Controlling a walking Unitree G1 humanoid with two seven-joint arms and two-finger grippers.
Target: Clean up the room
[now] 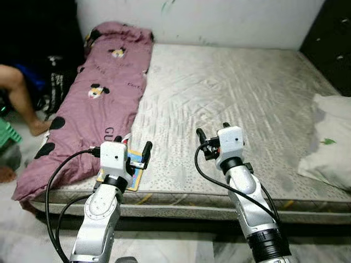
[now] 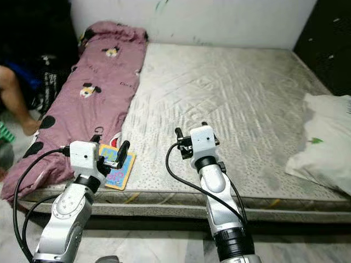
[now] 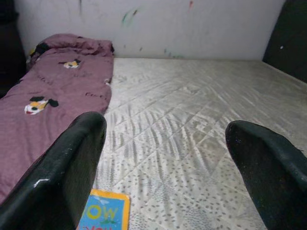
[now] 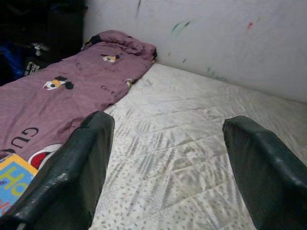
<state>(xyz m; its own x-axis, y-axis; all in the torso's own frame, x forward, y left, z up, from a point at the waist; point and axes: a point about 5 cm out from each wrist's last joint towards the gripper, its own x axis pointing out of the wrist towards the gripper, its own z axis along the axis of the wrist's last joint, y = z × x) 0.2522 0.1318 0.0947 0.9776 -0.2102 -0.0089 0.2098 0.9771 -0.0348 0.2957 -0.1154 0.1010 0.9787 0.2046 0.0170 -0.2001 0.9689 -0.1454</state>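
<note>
- Here, in the left eye view, a bare mattress [image 1: 230, 93] is faced, with a blanket [image 1: 101, 93] along its left side and a pillow [image 1: 329, 139] at its right edge. A book [image 1: 133, 174] lies at the near edge, partly hidden under the left gripper [image 1: 138, 159]. The step in hand is judged to be the approach to the book; a lowering of the left gripper onto it would be called for next. A person's leg [image 1: 19, 96] is seen at far left.
- In the right eye view, the right gripper [image 2: 191, 141] is held over the mattress, well apart from the book; both forearms are raised forward.
- In the left wrist view, the fingers [image 3: 67, 167] are spread wide, holding nothing, the book just below them.
- In the right wrist view, the fingers [image 4: 76, 167] are likewise parted and empty.
</note>
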